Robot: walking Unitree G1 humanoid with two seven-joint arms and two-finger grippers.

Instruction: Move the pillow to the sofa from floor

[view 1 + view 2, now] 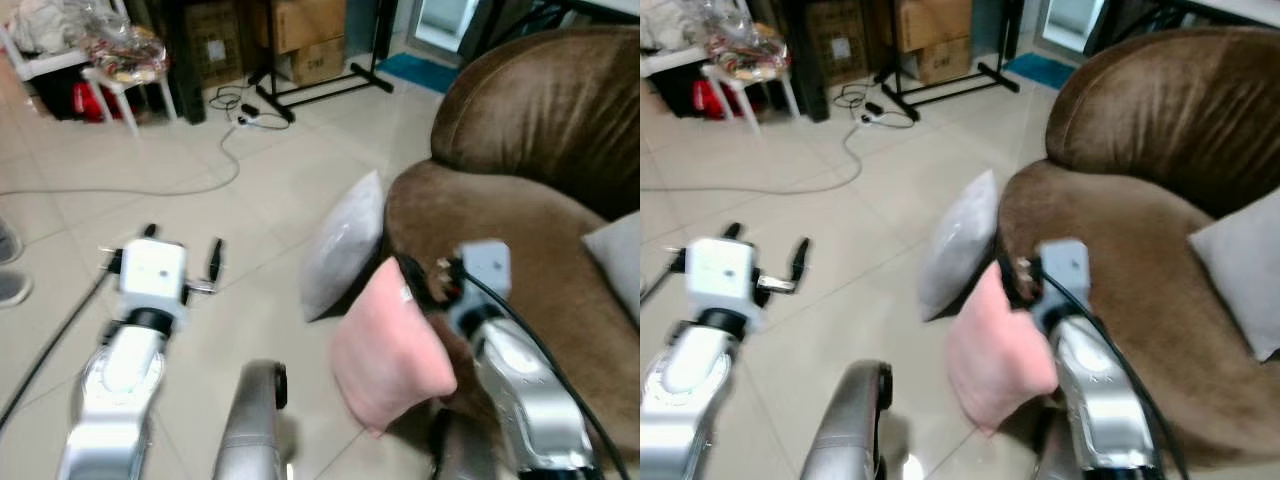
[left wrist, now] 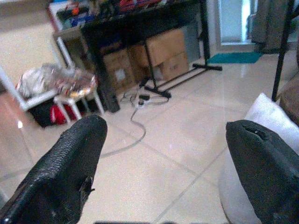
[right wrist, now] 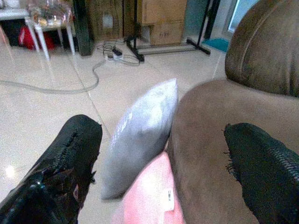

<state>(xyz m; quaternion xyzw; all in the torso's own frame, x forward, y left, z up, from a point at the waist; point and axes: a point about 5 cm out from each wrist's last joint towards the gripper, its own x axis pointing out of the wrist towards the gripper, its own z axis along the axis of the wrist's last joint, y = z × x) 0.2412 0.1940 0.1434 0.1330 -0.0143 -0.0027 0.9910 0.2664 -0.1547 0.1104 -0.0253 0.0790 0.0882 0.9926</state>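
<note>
A pink pillow [image 1: 390, 350] stands on edge against the front of the brown sofa [image 1: 530, 130], beside my right arm. My right gripper [image 1: 422, 278] sits at the pillow's top edge. In the right wrist view its fingers [image 3: 77, 144] are spread wide, so it is open, with the pink pillow [image 3: 149, 196] low between them. A grey pillow [image 1: 345, 245] leans on the sofa's front just beyond. My left gripper [image 1: 182, 248] is open in the air over the tiled floor, to the left of both pillows.
A light grey cushion [image 1: 615, 255] lies on the sofa seat. A cable [image 1: 225, 150] and power strip cross the floor ahead. Cardboard boxes [image 1: 300, 35], a black stand and a white stool [image 1: 125, 70] line the back. A person's shoe [image 1: 12, 288] is at the left edge.
</note>
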